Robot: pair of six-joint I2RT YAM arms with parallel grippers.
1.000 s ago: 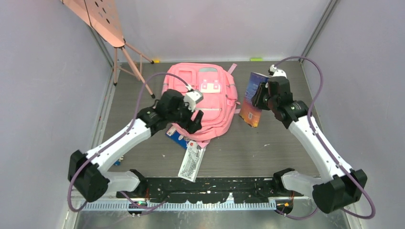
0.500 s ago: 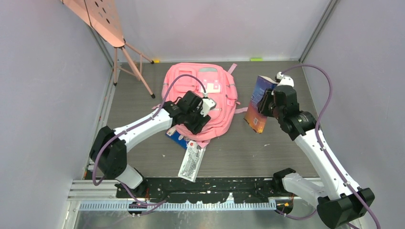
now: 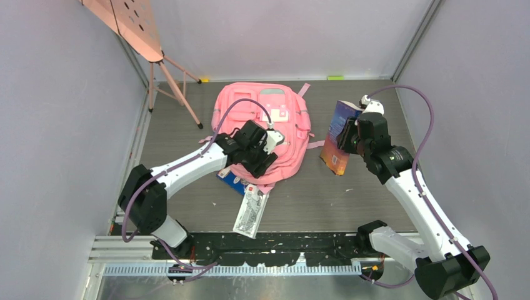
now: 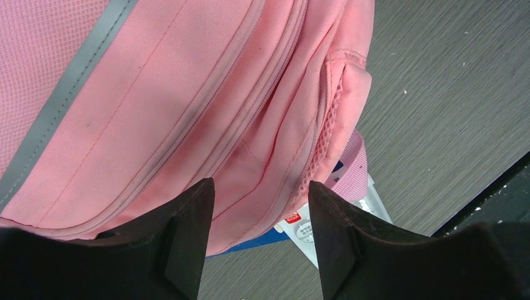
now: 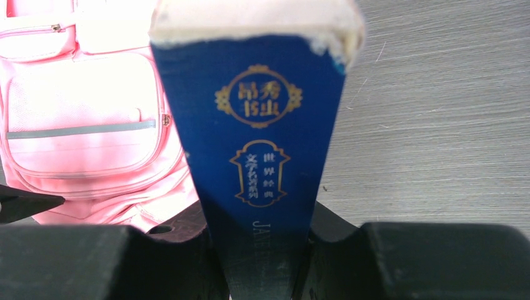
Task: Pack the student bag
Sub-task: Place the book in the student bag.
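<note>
Lying flat on the desk (image 3: 375,187) in the upper middle of the overhead view, the student bag (image 3: 290,150) is seen front up, its long axis running from the top of the frame toward the bottom with a slight lean. The left fingers (image 4: 187,244) are placed over the bag's lower end, set partly apart with nothing pinched between them. In the left wrist view, zip seams and a mesh side pocket are seen through the gap, beyond the tips. The right fingers (image 5: 187,256) are closed on the spine of a blue book (image 5: 256,144), which is held upright just right of the bag and apart from it. A blue booklet (image 3: 230,181) and a white leaflet (image 3: 250,211) are seen jutting from under the bag's lower edge. The bag thus lies to the left of the held book, and the left arm is judged the nearer for opening it. No open compartment can be made out, so one would be needed before the book is brought across.
</note>
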